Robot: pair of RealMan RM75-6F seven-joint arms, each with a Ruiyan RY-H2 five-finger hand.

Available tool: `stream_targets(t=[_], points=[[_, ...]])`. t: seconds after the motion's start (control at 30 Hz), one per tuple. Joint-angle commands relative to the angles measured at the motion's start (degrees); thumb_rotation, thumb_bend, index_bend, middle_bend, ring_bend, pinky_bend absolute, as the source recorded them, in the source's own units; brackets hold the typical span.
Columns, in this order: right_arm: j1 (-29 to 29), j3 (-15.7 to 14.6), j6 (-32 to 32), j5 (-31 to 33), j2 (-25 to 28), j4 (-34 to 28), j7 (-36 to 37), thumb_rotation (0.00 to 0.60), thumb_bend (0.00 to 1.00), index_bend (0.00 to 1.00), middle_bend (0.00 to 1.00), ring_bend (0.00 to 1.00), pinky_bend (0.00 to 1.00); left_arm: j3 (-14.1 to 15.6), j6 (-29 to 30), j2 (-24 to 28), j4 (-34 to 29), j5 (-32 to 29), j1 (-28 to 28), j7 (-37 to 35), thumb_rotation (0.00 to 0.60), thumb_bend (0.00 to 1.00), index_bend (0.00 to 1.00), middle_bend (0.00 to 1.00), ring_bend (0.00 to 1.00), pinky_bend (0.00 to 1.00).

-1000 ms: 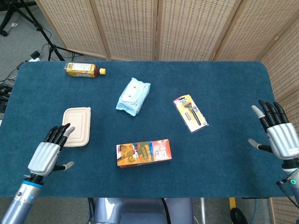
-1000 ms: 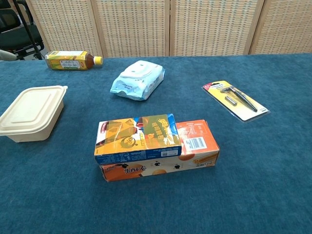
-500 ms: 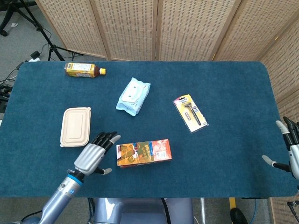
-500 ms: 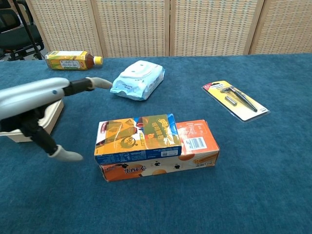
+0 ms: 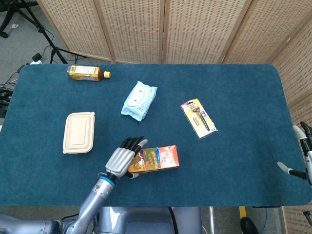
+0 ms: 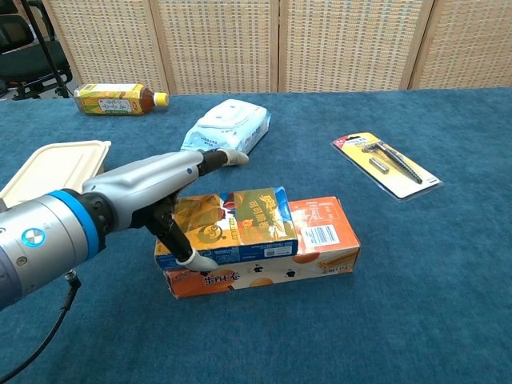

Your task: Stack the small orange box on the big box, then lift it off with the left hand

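Observation:
The small orange box [image 6: 248, 220], yellow-orange on top with a blue front, lies on the left part of the big orange box [image 6: 324, 232] near the table's front. In the head view the small box [image 5: 148, 158] and the big box [image 5: 169, 155] show as one stack. My left hand [image 5: 124, 157] is over the stack's left end with its fingers spread. In the chest view its thumb [image 6: 194, 258] is at the small box's front face and a finger [image 6: 228, 157] reaches behind; no firm hold shows. My right hand [image 5: 303, 156] is at the far right edge, fingers apart, empty.
A beige lidded food container [image 5: 78, 132] lies left of the stack. A tea bottle [image 5: 87, 73] lies at the back left, a pack of wipes [image 5: 139, 100] behind the stack, and a carded razor [image 5: 198, 117] to the right. Folding screens stand behind the table.
My left hand has moved right from beside the food container onto the left end of the stacked boxes. My right hand has drawn back to the right edge of the view.

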Motion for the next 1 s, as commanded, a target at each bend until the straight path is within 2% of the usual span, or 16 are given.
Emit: stream_targets(t=[0.03,0.17,0.4,0.57,0.67,0.77,0.87,1.0], points=[[-0.1,0.2,-0.2,0.0,0.0,0.0,0.0,0.600,0.00,0.00,0.00,0.00,0.00,0.1,1.1,-0.9,1.3,1.6,-0.1,-1.5,0.600,0.00,0.35,0.33,0.25,0.37],[-0.3,0.4,-0.4,-0.1,0.0,-0.3,-0.3,0.600,0.00,0.00,0.00,0.00,0.00,0.6,3.0,-1.8,2.9,5.0,0.4,-4.0,0.600,0.01,0.53,0.45,0.36,0.45],[-0.5,0.7,-1.0,-0.4,0.2,-0.8,-0.6,0.600,0.00,0.00,0.00,0.00,0.00,1.5,3.5,-0.9,2.7,7.9,0.8,-7.8,0.600,0.02,0.55,0.47,0.38,0.46],[-0.6,0.8,-1.6,-0.5,0.3,-0.9,-0.5,0.600,0.00,0.00,0.00,0.00,0.00,3.0,5.8,2.3,0.9,13.6,2.2,-11.4,0.600,0.02,0.55,0.47,0.38,0.46],[-0.6,0.9,-1.8,-0.5,0.3,-1.1,-0.4,0.600,0.00,0.00,0.00,0.00,0.00,5.9,7.5,7.0,0.0,19.1,4.0,-15.3,0.600,0.02,0.55,0.47,0.38,0.46],[-0.7,1.0,-1.9,-0.7,0.4,-1.2,-0.3,0.600,0.00,0.00,0.00,0.00,0.00,9.7,9.6,13.1,1.2,25.5,6.2,-22.7,0.600,0.02,0.55,0.47,0.38,0.46],[-0.7,1.0,-2.0,-1.0,0.4,-1.4,-0.5,0.600,0.00,0.00,0.00,0.00,0.00,13.2,12.2,18.2,4.7,30.2,8.3,-29.3,0.600,0.01,0.55,0.47,0.38,0.46],[-0.8,0.9,-2.0,-1.6,0.4,-2.1,-1.2,0.600,0.00,0.00,0.00,0.00,0.00,19.1,14.8,24.1,12.8,38.1,10.0,-41.0,0.600,0.01,0.55,0.47,0.38,0.46]])
